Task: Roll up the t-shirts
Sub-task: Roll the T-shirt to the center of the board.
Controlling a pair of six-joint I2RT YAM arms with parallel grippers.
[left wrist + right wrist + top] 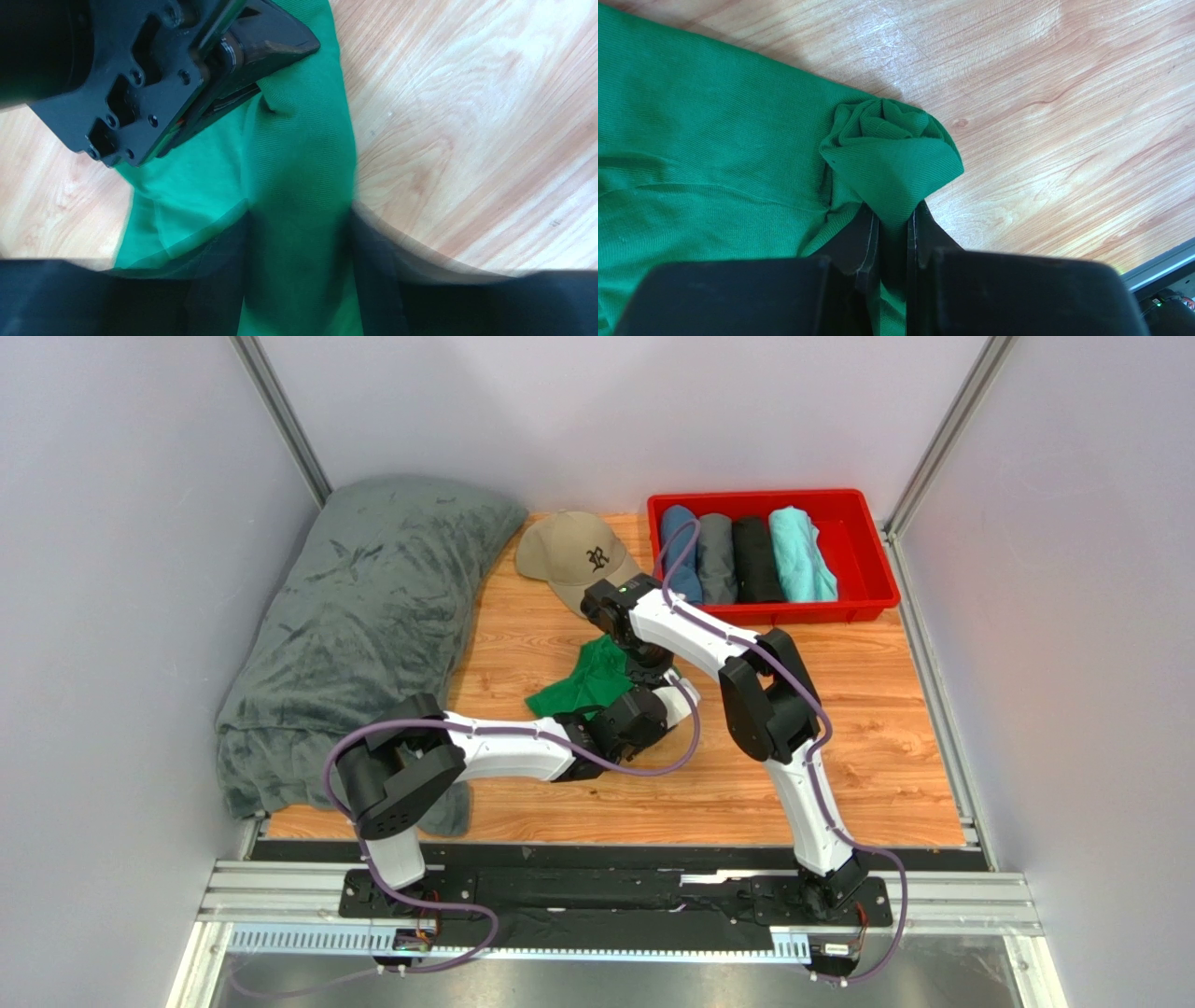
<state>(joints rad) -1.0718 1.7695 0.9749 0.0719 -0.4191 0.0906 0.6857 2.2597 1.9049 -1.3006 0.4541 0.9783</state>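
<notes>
The emerald-green t-shirt [582,682] lies crumpled on the wooden table between my two grippers. My right gripper [894,227] is shut on a bunched, twisted fold of the shirt [889,150], down at the table. It also shows in the left wrist view [261,78], pinching the cloth. My left gripper [298,280] has its blurred fingers on either side of a thick band of the same shirt [302,154], which fills the gap. In the top view the left gripper [634,714] sits just in front of the right gripper [648,669].
A red bin [765,496] at the back right holds rolled tees in blue [682,546], grey [717,557], black [758,557] and aqua [802,553]. A tan cap [575,549] lies left of it. A dark plush blanket [365,616] fills the left side.
</notes>
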